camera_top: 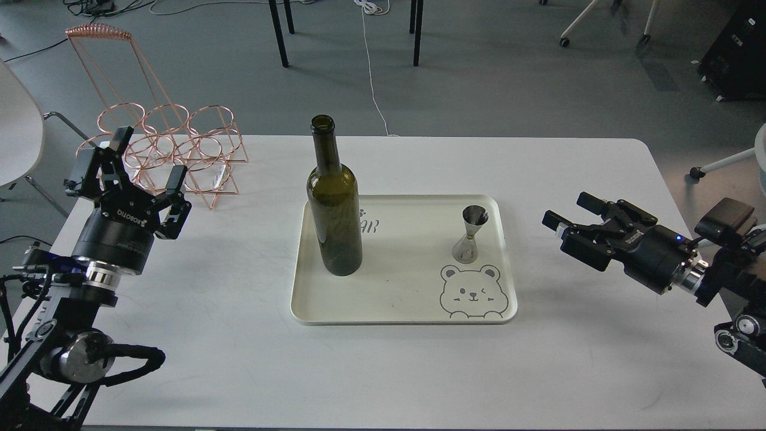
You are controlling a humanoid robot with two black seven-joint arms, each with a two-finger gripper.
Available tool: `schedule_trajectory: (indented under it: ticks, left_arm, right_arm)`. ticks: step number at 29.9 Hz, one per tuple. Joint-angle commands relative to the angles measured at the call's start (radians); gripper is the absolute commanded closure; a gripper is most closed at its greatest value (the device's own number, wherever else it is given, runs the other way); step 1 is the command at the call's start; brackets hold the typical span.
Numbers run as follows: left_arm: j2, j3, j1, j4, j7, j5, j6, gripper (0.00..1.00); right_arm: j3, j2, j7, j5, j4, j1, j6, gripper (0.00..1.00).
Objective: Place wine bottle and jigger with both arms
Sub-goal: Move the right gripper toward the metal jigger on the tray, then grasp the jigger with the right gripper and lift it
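Evidently found wine bottle [334, 203] and jigger [470, 234] upright on tray [407, 314], both grippers [146, 157] [565, 230] agape, empty, well clear.

A lab or office workroom: grey carpet floor [491, 78] strewn with loose cables [371, 66], castor chair legs [574, 27], black table legs [278, 33], a black equipment case [739, 51], and a plain white table [568, 371].

wine bottle [334, 203]: glossy dk green glass. jigger [470, 233]: polished steel. tray [311, 299]: matt cream plastic. rack [173, 149]: copper wire. table [574, 371]: smooth matt white.
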Motion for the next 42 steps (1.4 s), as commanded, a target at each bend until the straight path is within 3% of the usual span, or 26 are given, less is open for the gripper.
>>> schedule_trajectory:
  ticks: [1,11,20,26,28,29,31,40,42]
  left_arm:
    - [-0.023,0.001,0.003,-0.011,0.0,0.004,0.002,0.02]
    - [-0.02,-0.004,0.008,-0.018,0.0,0.004,0.008,0.02]
    - [-0.023,-0.003,0.014,-0.02,0.0,0.004,0.009,0.02]
    - [-0.026,-0.003,0.015,-0.02,0.0,0.004,0.011,0.02]
    - [-0.026,-0.003,0.02,-0.02,0.0,0.004,0.011,0.02]
    - [-0.026,-0.003,0.02,-0.02,0.0,0.004,0.011,0.02]
    - [-0.026,-0.003,0.02,-0.02,0.0,0.004,0.009,0.02]
    - [-0.024,-0.001,0.018,-0.026,0.002,0.004,0.009,0.02]
    - [-0.024,-0.001,0.018,-0.026,0.002,0.004,0.009,0.02]
  right_arm:
    - [-0.021,0.117,0.0,-0.124,-0.13,-0.001,-0.074,0.01]
    - [-0.023,0.407,0.0,-0.324,-0.433,0.025,-0.074,0.01]
    - [-0.026,0.529,0.0,-0.352,-0.548,0.088,-0.074,0.02]
    - [-0.026,0.613,0.0,-0.352,-0.681,0.117,-0.074,0.08]
    - [-0.024,0.625,0.0,-0.352,-0.687,0.119,-0.074,0.15]
    - [-0.024,0.629,0.0,-0.352,-0.687,0.119,-0.074,0.32]
    - [-0.023,0.641,0.0,-0.352,-0.687,0.122,-0.074,0.52]
    - [-0.023,0.644,0.0,-0.347,-0.681,0.142,-0.074,0.54]
    - [-0.023,0.632,0.0,-0.347,-0.677,0.142,-0.074,0.59]
